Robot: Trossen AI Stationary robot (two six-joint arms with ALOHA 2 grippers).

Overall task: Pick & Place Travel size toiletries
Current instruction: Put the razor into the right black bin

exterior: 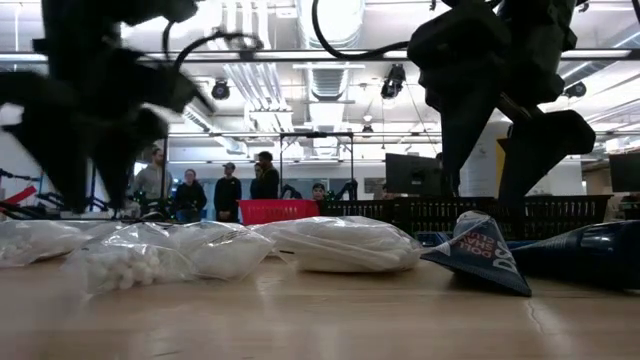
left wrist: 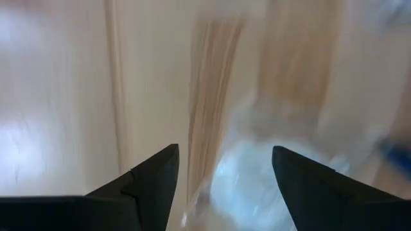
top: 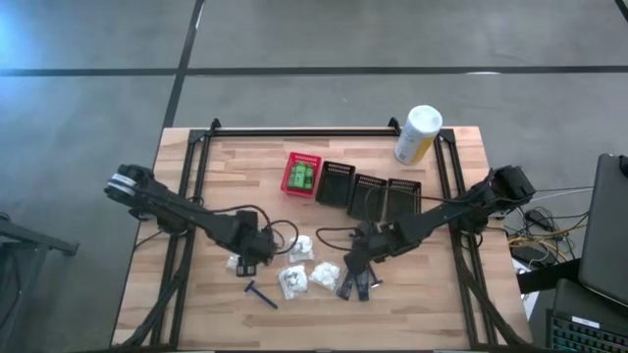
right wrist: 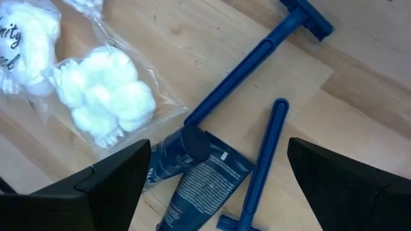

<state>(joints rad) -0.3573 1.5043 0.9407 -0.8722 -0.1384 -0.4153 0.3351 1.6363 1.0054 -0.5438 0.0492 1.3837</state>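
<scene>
Wooden table, seen from above, carrying two dark arms, four slotted baskets, a tall canister and a scatter of small toiletries. Left arm reaching in from the left edge; right arm reaching in from the right edge. White-and-yellow canister standing near the far right corner. Three black baskets lined up beside a red basket at mid-table, green packets inside the red one. White crinkly pouches of cotton clustered between the two grippers toward the near edge. Left gripper low over the table just beside a pouch, fingers spread apart, nothing between them. Right gripper low over the blue pieces, fingers set wide apart, gripping nothing. Dark blue tube lying flat under that gripper, touching the end of one blue razor, with a second razor just beside it. Another blue razor lying apart, nearer the front edge. People standing far back in the room beyond the table.
</scene>
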